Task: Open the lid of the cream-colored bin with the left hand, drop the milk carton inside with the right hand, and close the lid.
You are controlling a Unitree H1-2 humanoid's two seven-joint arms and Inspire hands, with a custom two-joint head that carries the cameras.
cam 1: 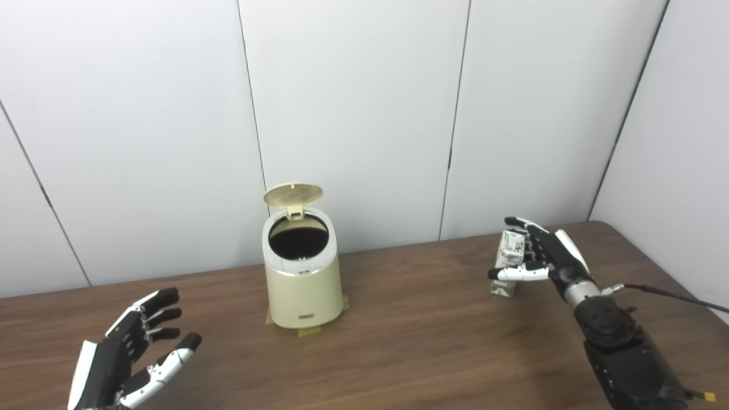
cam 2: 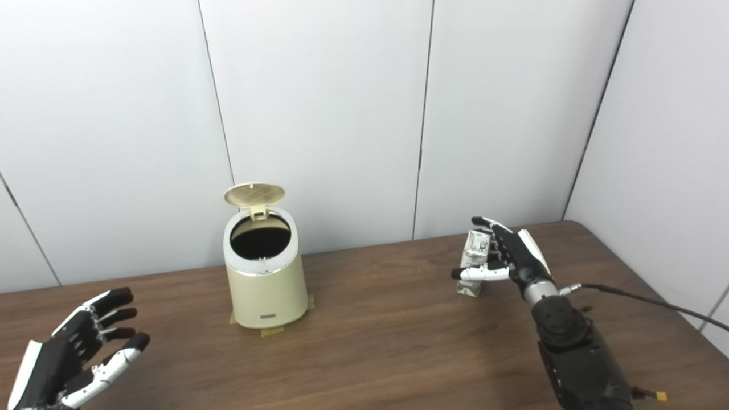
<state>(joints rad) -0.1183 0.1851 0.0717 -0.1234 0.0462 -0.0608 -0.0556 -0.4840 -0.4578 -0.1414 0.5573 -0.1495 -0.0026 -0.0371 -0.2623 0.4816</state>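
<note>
The cream-colored bin (cam 1: pixel 302 285) stands on the table left of centre, with its round lid (cam 1: pixel 293 194) flipped up at the back and the dark opening showing. The milk carton (cam 1: pixel 508 259) stands upright on the table at the right. My right hand (cam 1: pixel 541 256) is around the carton, thumb across its front and fingers behind its top, fingers still spread; I cannot tell whether they touch it. My left hand (cam 1: pixel 134 356) is open and empty at the lower left, palm facing inward, well away from the bin.
The brown wooden table (cam 1: pixel 410 341) runs up to white wall panels just behind the bin. Strips of tape (cam 1: pixel 310 330) lie under the bin's base. A black cable (cam 1: pixel 672 295) runs from my right wrist toward the table's right edge.
</note>
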